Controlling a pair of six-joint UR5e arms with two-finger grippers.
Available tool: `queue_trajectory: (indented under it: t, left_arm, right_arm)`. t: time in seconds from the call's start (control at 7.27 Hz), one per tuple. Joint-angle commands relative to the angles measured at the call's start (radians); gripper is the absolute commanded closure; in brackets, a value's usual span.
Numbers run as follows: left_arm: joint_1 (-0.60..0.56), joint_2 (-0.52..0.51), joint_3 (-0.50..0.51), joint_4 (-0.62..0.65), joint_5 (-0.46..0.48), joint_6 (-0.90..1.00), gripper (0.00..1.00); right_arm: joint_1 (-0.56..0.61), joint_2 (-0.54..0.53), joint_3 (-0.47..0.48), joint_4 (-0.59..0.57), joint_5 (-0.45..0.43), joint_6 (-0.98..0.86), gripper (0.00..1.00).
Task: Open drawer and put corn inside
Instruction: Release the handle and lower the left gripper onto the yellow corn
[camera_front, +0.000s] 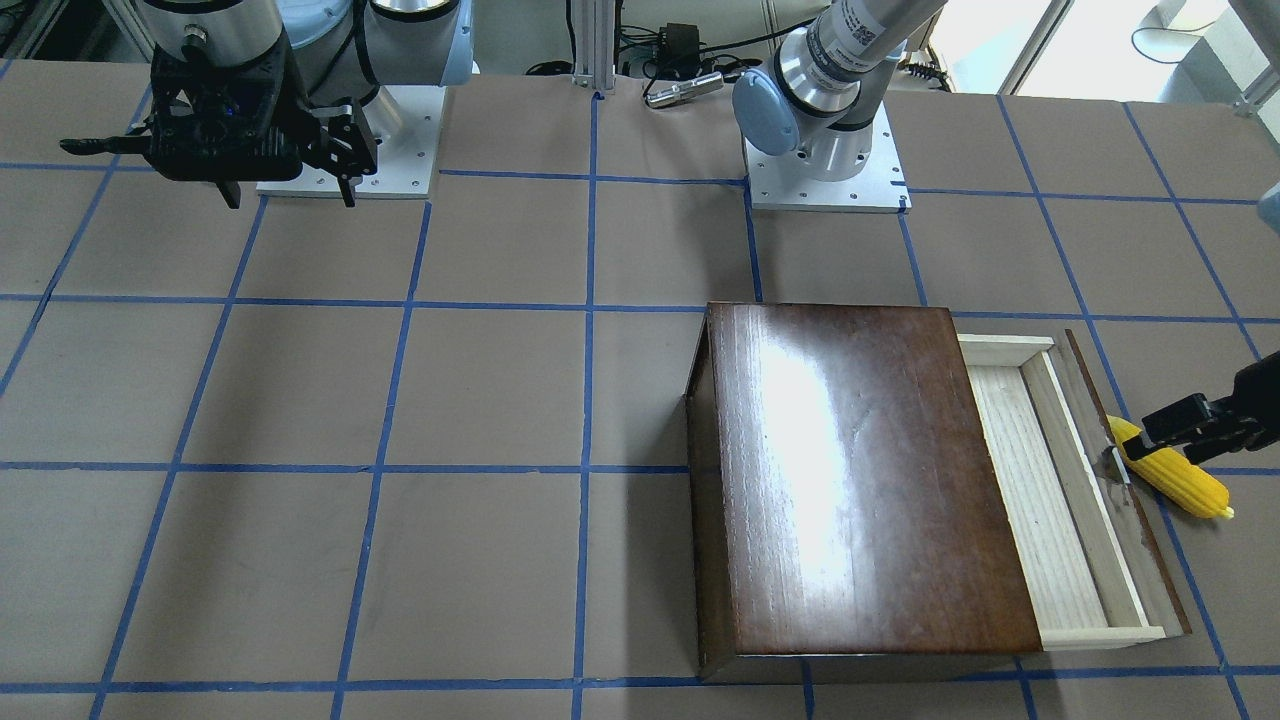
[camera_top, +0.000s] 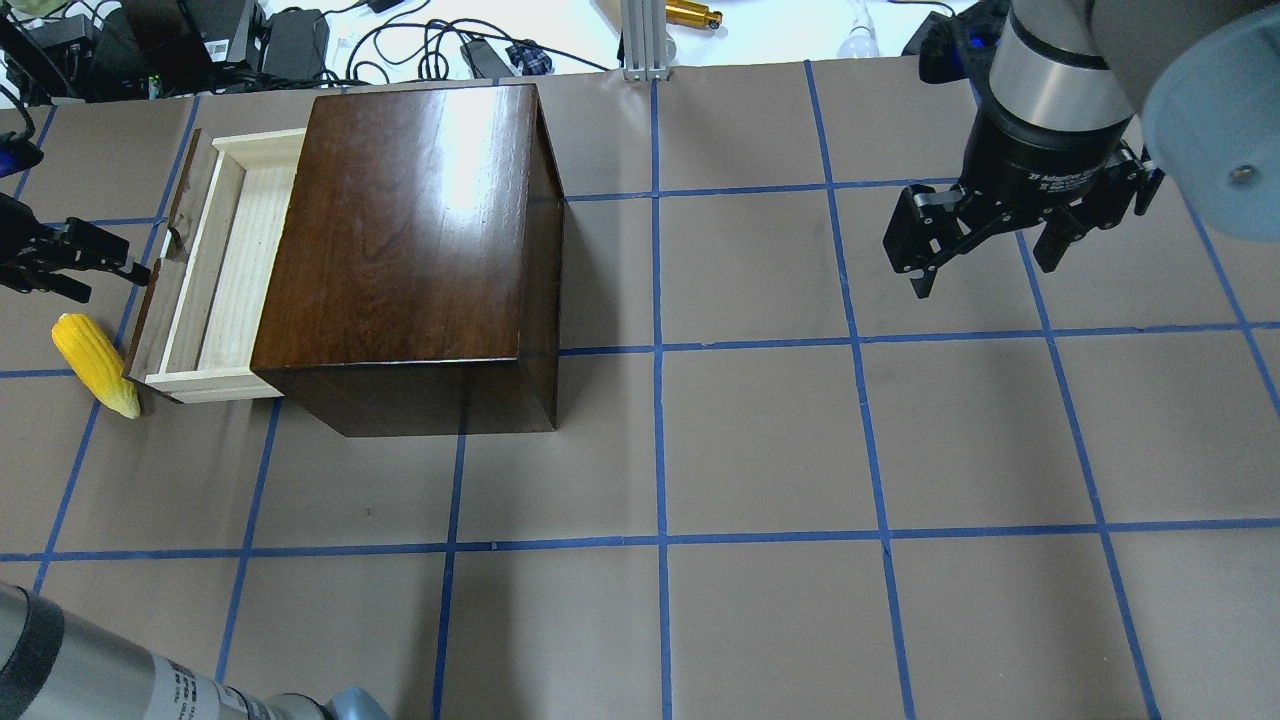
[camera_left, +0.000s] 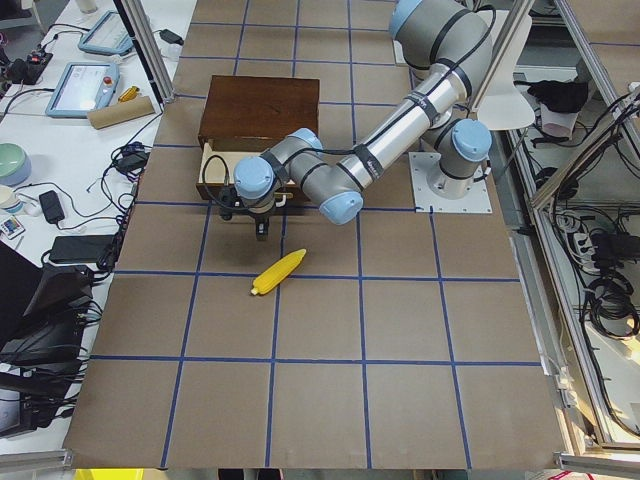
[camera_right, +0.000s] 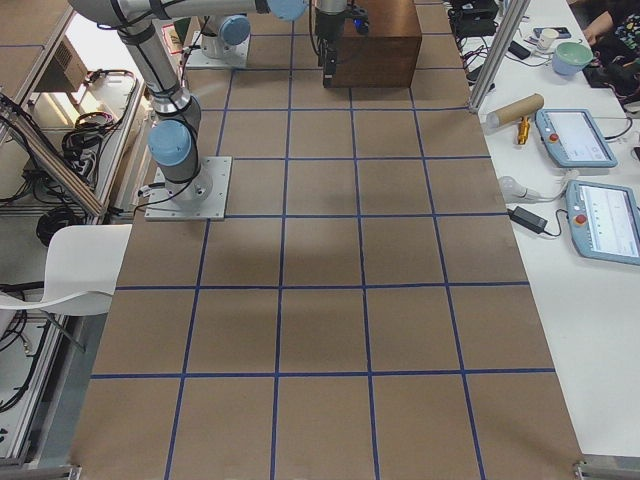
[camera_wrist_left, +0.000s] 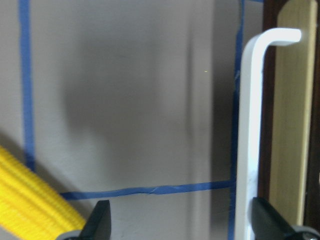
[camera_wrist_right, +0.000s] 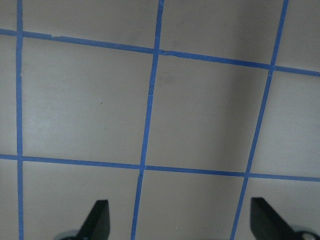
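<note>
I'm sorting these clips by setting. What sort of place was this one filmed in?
Most likely a robotics lab or data-collection cell: the table is gridded with blue tape, the arms stand on bolted metal plates, and teach pendants lie on a side bench.

The left arm stretches far out from its base, wrist turned down, and the left gripper (camera_wrist_left: 182, 222) hangs low with its fingers spread wide, holding nothing. The right arm is folded back, the right gripper (camera_top: 985, 262) raised, pointing down, fingers likewise apart.
</note>
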Motion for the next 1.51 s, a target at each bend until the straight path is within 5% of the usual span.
queue_trajectory:
  t: [0.0, 0.55, 1.38]
  left_arm:
    - [0.006, -0.008, 0.028, 0.005, 0.099, -0.008, 0.00]
    - [0.073, -0.052, -0.065, 0.286, 0.170, 0.045, 0.00]
    - [0.072, -0.147, -0.078, 0.320, 0.172, 0.041, 0.00]
  right_arm:
    - [0.000, 0.000, 0.000, 0.000, 0.000, 0.001, 0.00]
    - [0.000, 0.001, 0.000, 0.000, -0.001, 0.000, 0.00]
    - [0.000, 0.001, 0.000, 0.000, -0.001, 0.001, 0.00]
